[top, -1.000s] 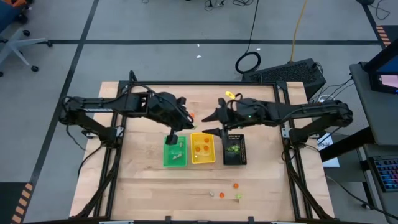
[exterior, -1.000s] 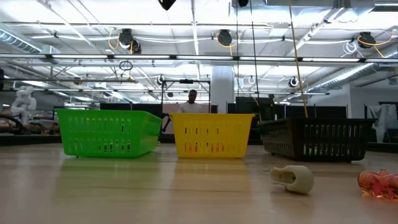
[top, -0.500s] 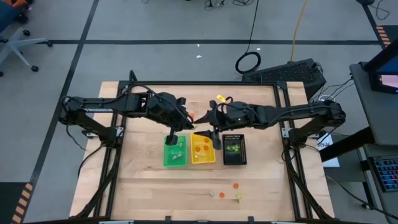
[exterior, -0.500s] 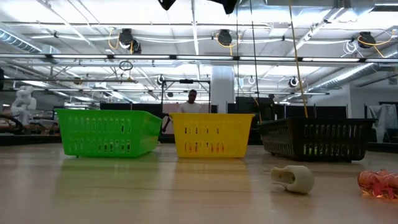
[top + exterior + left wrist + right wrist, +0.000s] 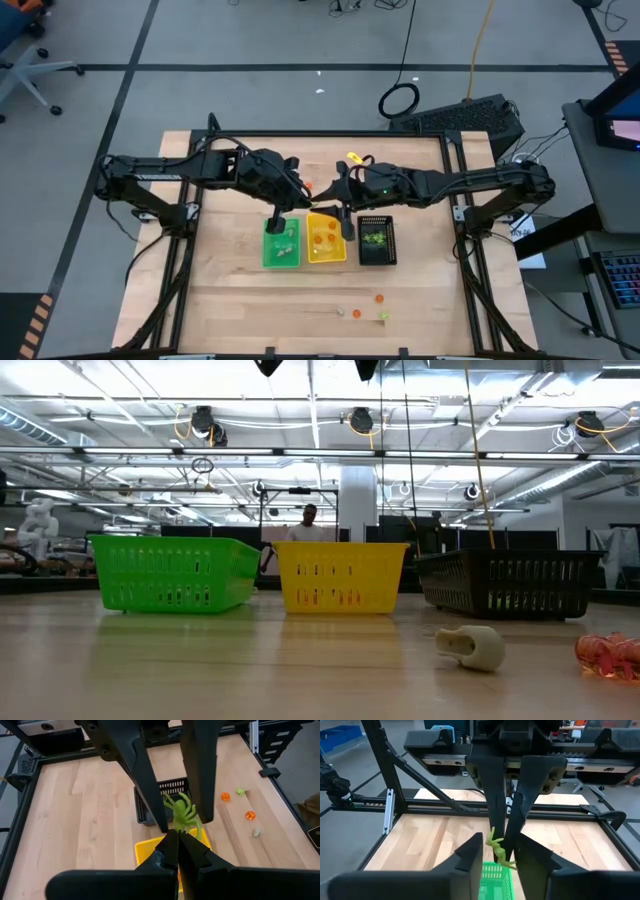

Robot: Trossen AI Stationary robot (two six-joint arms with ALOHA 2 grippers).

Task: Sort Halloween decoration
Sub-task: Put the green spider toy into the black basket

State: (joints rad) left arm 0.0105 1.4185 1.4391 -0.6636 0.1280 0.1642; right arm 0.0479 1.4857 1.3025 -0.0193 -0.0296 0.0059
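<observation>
Loose trinkets lie nearest, toward the front edge of the pale wooden table [image 5: 230, 300]: a pale whitish-grey moulded plastic piece [image 5: 470, 647] and a translucent orange plastic piece [image 5: 607, 655], with a small yellow-green piece [image 5: 384, 316] close by. All are apart from one another and none is in a tray.

Behind them, three slotted plastic trays stand in a row: a green rectangular tray [image 5: 170, 572], a yellow rectangular tray [image 5: 340, 575] and a black rectangular tray [image 5: 510, 585]. The green tray holds pale pieces, the yellow holds orange pieces, and the black holds yellow-green pieces.

The left gripper [image 5: 278, 222] hangs high up just behind the yellow tray with its fingers fully closed on a yellow-green plastic spider [image 5: 182, 815], pinched at the fingertips with the legs hanging free. The right gripper [image 5: 345, 225] hangs there too, partly open and closing around the same spider.

Handling, by judgement: the spider is very light, with thin, flexible legs that may snag on tray slots. Grip the body, not a leg; a leg hold is likely to slip or bend.

A person stands in the room far behind the trays.
</observation>
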